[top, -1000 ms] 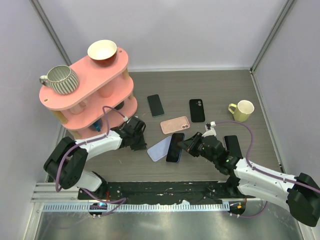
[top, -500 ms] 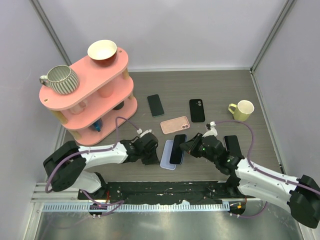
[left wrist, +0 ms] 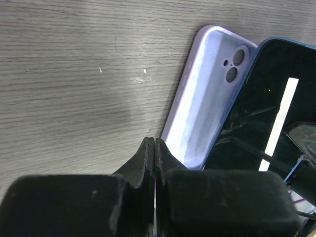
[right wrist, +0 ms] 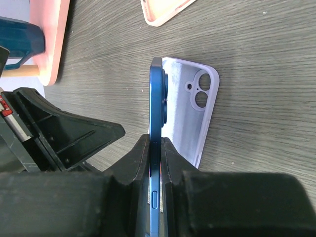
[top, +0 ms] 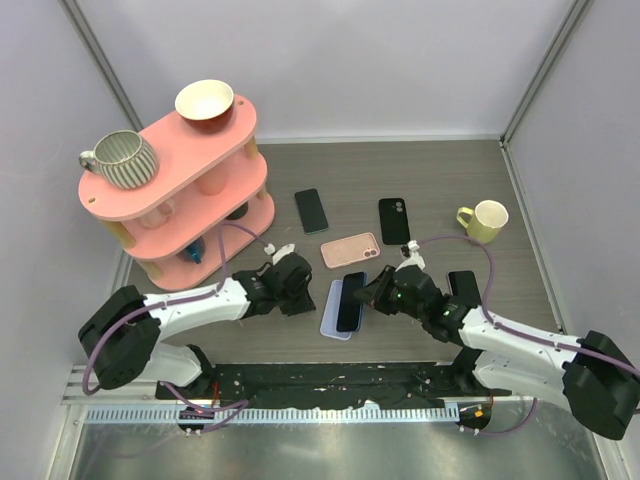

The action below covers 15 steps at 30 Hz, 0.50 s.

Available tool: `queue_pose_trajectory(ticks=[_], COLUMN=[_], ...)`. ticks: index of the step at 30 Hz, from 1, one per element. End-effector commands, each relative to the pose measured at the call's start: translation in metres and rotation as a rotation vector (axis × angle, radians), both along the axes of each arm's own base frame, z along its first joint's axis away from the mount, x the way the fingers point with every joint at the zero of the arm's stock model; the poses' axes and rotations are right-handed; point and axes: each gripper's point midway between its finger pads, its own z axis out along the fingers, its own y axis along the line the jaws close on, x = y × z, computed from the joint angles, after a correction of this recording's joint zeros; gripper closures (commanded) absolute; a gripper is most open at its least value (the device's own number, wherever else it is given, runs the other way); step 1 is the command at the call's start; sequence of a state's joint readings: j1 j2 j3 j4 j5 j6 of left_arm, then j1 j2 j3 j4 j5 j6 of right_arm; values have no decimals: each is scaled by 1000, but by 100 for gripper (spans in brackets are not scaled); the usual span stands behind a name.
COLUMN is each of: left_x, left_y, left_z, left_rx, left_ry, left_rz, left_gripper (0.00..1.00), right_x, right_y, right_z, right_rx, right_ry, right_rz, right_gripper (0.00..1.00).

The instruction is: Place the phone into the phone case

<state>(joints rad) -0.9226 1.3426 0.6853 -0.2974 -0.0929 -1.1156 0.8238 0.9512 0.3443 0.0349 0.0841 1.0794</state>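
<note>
The lavender phone case lies open side up on the table, and also shows in the left wrist view and the right wrist view. My right gripper is shut on the blue phone, holding it by its front and back, tilted on edge over the right half of the case. My left gripper is shut and empty, its fingertips low on the table just beside the case's near left corner. The phone's dark screen faces the left wrist camera.
A pink case lies just behind the lavender one. A black phone, a black case and a yellow mug lie farther back. Another black phone lies right of my right gripper. A pink shelf with mug and bowl stands at the left.
The left gripper pushed the lavender case from slanted to lying straight under the phone, then drew back a little to the left. The right gripper kept hold of the phone and shifted slightly.
</note>
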Motion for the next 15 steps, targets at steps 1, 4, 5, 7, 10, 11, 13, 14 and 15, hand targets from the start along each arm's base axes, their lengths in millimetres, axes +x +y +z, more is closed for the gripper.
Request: queue_pose_trajectory(ticks=[1,4,5,7,10,11,13,14,15], left_x=[14,12,11,8,5,5,5,4,4], left_y=[0,-1,-3,-6,-8,-8,-9,-10,-10], left_z=[0,-9,-12,-15,-19,-21,-23,-22,-23], left_rx=[23,24,14,-7,-15,-12,-12,-15,-17], left_ry=[-28,-3,4,17,29,35,39,43,45], left_rz=[8,-3,-10,-20,-25,-26,-27,-30,-32], left_gripper=[100,100,100,100,100,100,100,100,100], right_x=[16,16,16,15,14,13,12,12,11], right_y=[21,22,23,22,22,22,21,21,21], right_z=[37,32,30,27,22,19,15,12,9], right_rx=[158,164,161,155,145,137,128,123,115], right_ry=[-47,-31,-27,-22,-12,-7,4,11,21], right_rz=[-37,-43,-40,-37,-38,-34,-34,-34,-32], right_gripper=[99,99,99,99,99,99,99,99,99])
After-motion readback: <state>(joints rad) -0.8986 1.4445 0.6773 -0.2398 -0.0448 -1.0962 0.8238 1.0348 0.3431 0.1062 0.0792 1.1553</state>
